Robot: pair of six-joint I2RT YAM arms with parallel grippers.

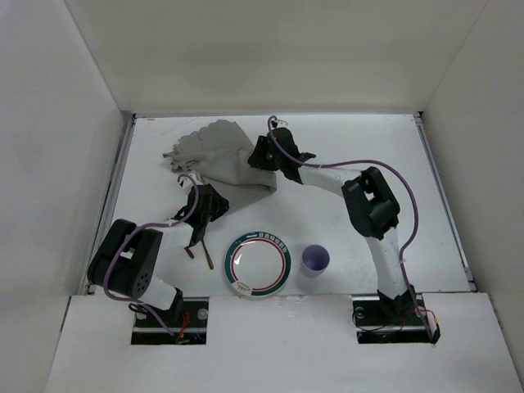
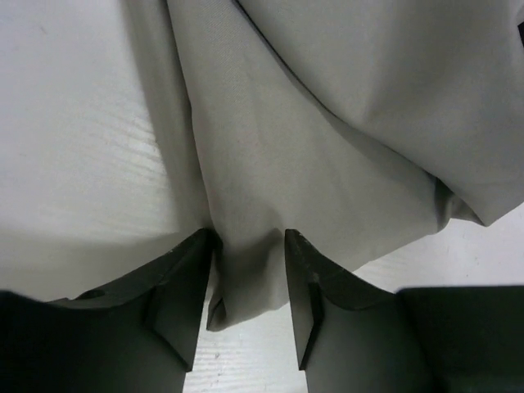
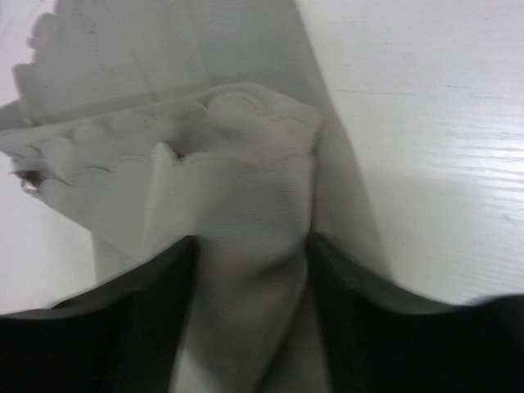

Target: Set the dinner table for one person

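**Left gripper (image 2: 250,250) and right gripper (image 3: 251,250): spreading the grey cloth mat (image 1: 217,151)**

Each is closing on a fold of the mat, which lies bunched at the far middle of the dinner table (image 1: 368,147). Judgement: draw the grips apart, tension even, then lower it flat. Risk: cloth dragging over the plate (image 1: 258,264) or purple cup (image 1: 316,259) nearby.

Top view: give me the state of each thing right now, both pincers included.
Grey cloth mat: crumpled, partly folded, not yet held.
Left pincer: partly open, closing on a fold of the mat.
Right pincer: partly open, closing on a fold near the mat's scalloped edge.
Plate: right way up, nothing on it.
Purple cup: upright, beside the plate, not touching.
Thin brown utensil: lying flat left of the plate.
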